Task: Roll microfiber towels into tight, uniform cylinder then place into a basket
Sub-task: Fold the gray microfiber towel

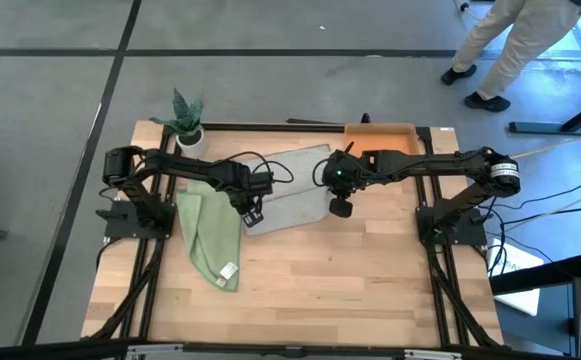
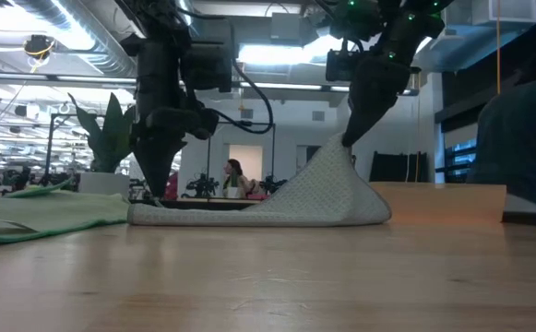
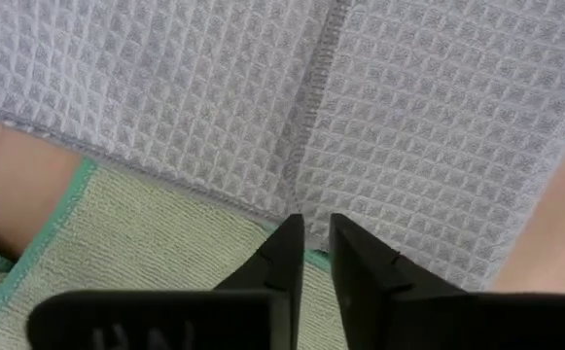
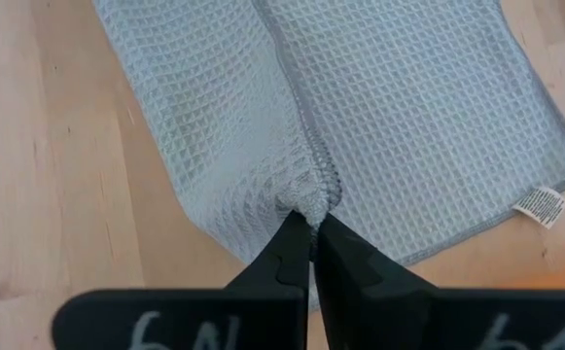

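Heads up: the grey towel [image 1: 290, 190] sits mid-surface w/ its 3 o'clock edge pinched shut in your right claw [image 4: 311, 243] and tented up. Left claw [image 3: 316, 258] is at the 9 o'clock edge, fingers a crack apart, holding nothing afaict. Biggest risk imo: that edge drags the green towel [image 1: 210, 235] it overlaps. Smaller: a lopsided roll. Basket [image 1: 385, 135] waits at 1 o'clock.

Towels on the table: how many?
2. The green towel lies flat under the left arm; the grey towel lies mid-table, one edge pinched up by the right gripper. None seems hidden.
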Motion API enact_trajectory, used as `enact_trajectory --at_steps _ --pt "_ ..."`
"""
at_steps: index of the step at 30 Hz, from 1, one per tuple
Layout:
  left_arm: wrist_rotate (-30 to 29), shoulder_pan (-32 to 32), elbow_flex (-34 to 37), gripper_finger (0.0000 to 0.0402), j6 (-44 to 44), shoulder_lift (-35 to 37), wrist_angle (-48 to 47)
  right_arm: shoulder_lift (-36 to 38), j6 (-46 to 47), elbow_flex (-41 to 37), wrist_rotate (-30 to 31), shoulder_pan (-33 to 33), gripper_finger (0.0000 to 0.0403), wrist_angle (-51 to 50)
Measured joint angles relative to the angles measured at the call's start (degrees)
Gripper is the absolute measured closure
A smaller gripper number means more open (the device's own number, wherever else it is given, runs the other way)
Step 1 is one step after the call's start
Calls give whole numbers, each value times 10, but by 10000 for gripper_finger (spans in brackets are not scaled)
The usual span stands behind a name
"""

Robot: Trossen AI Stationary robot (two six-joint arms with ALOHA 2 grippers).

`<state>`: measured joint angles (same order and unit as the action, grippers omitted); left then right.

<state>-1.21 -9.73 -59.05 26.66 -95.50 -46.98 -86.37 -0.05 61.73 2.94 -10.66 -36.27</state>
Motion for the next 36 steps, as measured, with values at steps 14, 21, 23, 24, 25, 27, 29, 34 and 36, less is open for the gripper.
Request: enact_trajectory --at_steps 14,21,23,24,25,27,29,34,36 --pt "-5 -4 0 334 39 -36 0 0 4 0 0 0 393 1" --pt "-1 -3 0 334 31 -44 0 0 13 0 0 0 393 2" --pt "9 -3 0 334 28 -44 0 0 13 0 0 0 393 2" --pt "12 -3 0 336 28 -44 0 0 13 0 0 0 393 2" --pt "14 -2 0 340 28 -44 0 0 13 0 0 0 393 2" --pt "17 -3 0 355 28 -44 0 0 13 0 0 0 393 2" --pt "17 -3 0 378 27 -44 -1 0 13 0 0 0 393 2" --pt "19 -3 0 398 27 -44 -1 0 11 0 0 0 393 2" --pt "19 -3 0 400 27 -44 -1 0 11 0 0 0 393 2"
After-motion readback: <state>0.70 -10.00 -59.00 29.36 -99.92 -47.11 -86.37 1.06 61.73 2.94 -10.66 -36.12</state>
